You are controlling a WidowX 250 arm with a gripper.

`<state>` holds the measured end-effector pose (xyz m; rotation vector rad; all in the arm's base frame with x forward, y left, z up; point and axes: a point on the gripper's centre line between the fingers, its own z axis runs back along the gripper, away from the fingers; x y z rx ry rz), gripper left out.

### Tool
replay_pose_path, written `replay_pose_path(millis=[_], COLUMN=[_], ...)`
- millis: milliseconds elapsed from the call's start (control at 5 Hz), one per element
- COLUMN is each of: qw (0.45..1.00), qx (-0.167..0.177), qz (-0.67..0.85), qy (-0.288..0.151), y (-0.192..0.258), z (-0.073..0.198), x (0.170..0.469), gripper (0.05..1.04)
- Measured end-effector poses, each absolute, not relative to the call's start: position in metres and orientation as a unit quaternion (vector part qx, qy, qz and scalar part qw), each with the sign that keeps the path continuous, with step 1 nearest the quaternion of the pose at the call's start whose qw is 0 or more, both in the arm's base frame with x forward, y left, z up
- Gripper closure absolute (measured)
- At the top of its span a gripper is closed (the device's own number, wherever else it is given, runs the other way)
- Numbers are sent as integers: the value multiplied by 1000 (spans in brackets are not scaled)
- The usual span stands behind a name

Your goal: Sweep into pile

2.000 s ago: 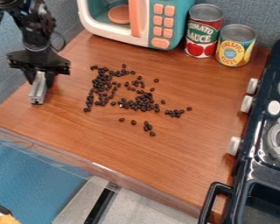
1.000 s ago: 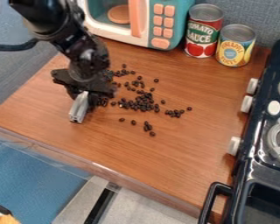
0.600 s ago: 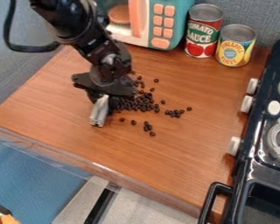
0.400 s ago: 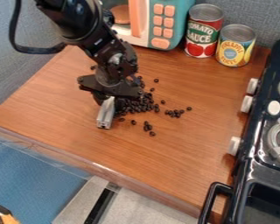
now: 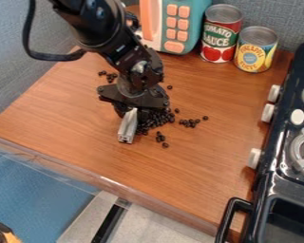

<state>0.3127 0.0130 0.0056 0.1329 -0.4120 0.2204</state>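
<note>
The gripper [image 5: 133, 112] has swept beans [image 5: 156, 117] toward the stove [image 5: 285, 114].

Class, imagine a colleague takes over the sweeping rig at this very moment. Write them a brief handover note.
Gripper: the black gripper is low over the brown wooden table, a silver-grey bar under it; whether it is gripped or fixed, I can't tell.
Pieces: the small, dark, bean-like pieces mostly lie in a loose cluster just right of the bar in the view.
Done: that cluster is bunched, though not a tidy pile.
Left: bring in the strays: upper left behind the arm, a few beyond the cluster, a group to its right and some nearer the table's front edge.
</note>
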Motion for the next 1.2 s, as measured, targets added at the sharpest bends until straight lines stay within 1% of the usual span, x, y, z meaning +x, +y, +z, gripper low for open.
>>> replay_pose_path(millis=[600,800,1000,1200], qw=[972,971,968,970], qx=[44,36,40,37], qz=[102,115,131,137], qy=[-206,-205,-211,-197], y=[-24,-19,0,15], z=[7,7,7,8], x=[312,313,311,297], gripper=[689,689,689,689])
